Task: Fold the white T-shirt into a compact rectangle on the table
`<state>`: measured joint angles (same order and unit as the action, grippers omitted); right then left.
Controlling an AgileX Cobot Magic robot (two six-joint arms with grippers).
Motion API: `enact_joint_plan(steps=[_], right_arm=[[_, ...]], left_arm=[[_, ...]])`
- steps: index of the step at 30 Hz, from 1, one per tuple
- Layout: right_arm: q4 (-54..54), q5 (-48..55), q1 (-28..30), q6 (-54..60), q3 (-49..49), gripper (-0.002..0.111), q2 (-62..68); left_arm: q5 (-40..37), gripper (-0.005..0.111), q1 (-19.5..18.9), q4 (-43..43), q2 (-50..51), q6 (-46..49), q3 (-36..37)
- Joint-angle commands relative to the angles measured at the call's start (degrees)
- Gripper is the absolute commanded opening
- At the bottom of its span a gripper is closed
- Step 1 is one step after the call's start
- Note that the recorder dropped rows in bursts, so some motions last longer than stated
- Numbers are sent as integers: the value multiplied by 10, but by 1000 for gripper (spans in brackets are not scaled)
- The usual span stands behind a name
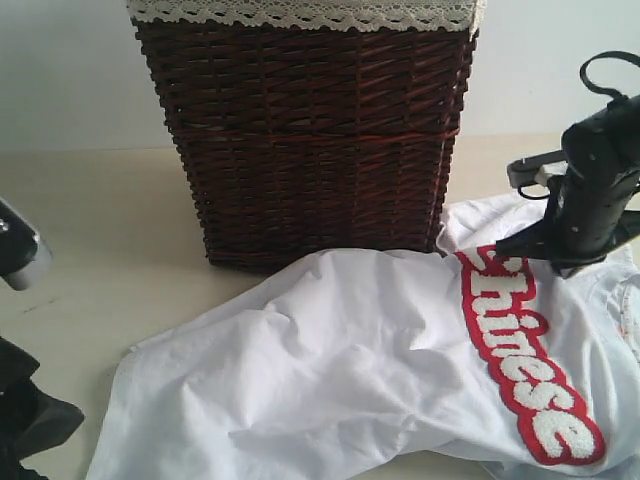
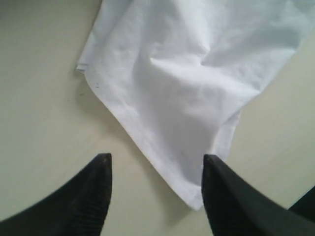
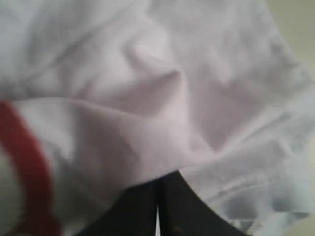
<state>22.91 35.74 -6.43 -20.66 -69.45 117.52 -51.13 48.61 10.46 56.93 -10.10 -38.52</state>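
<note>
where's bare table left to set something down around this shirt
Bare pale beige table lies left of the dark brown wicker basket, down to the white cotton T-shirt hem. Front and right are crowded: the shirt covers them, reaching the basket's base.

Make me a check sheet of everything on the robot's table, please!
Surface: the table is pale beige and smooth, bare apart from the items below.
Job's things: the white T-shirt lies crumpled and spread out, not folded; its red band with fluffy white letters faces up.
Clutter: a dark wicker basket with a lace-edged liner stands just behind the shirt.
Grippers: the left gripper is open above a shirt corner, holding nothing. The right gripper is shut, with its tips at the cloth; I cannot tell whether cloth is pinched.
Cables: one black cable loops above the right arm.
Surroundings: a plain white wall.
</note>
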Motion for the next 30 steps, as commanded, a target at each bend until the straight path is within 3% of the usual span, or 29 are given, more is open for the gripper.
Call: enact_joint_plan(steps=[1,9,14,18,23,27,30], right_arm=[[-146,-1,-12,132,1,0,-83],[-203,107,-16,250,79,13,-273],[-362,202,-35,386,138,24,-373],[-356,231,-104,390,190,33,-432],[-344,239,-170,312,237,36,-461],[-354,216,-205,291,275,36,-461],[-354,125,-260,297,304,36,-460]], left_arm=[[17,57,-1,-7,42,-1,5],[8,56,-1,-3,61,-1,-1],[-6,56,-1,-3,61,-1,-17],[-5,56,-1,-3,55,-1,-18],[72,56,-2,-1,80,13,-8],[93,54,-50,74,129,-83,-35],[99,54,-118,92,161,-134,-62]])
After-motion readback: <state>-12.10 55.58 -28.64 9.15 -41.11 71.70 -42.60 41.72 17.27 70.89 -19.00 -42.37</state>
